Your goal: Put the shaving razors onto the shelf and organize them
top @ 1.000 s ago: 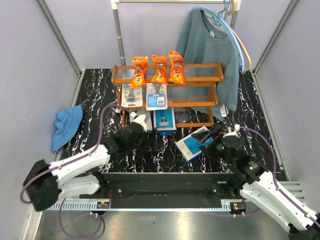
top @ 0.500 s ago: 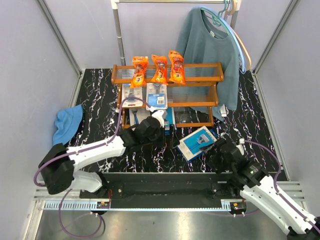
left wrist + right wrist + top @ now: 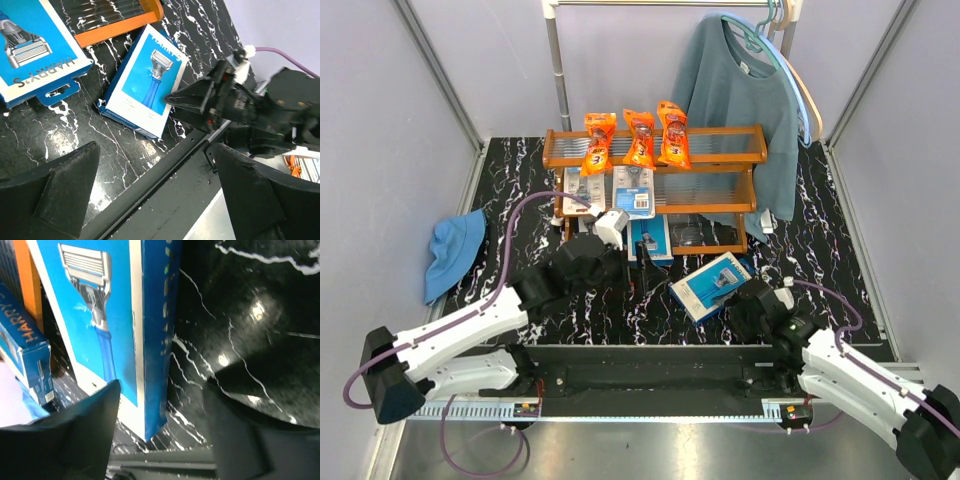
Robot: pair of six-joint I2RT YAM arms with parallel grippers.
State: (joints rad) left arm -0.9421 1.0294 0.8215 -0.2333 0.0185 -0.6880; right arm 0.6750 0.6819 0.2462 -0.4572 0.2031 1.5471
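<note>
The left gripper, jaws released and empty, has risen in front of the shelf. One blue razor box lies flat on the table before the shelf, not yet placed. The right gripper, lowered to the box's edge, is now closing on it.

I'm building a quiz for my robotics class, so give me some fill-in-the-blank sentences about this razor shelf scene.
The top tier of the shelf holds ___ orange bags.
One blue box lies off the shelf, flat on the ___.
The left gripper is ___, holding nothing.
Missing words: three; table; open.
</note>
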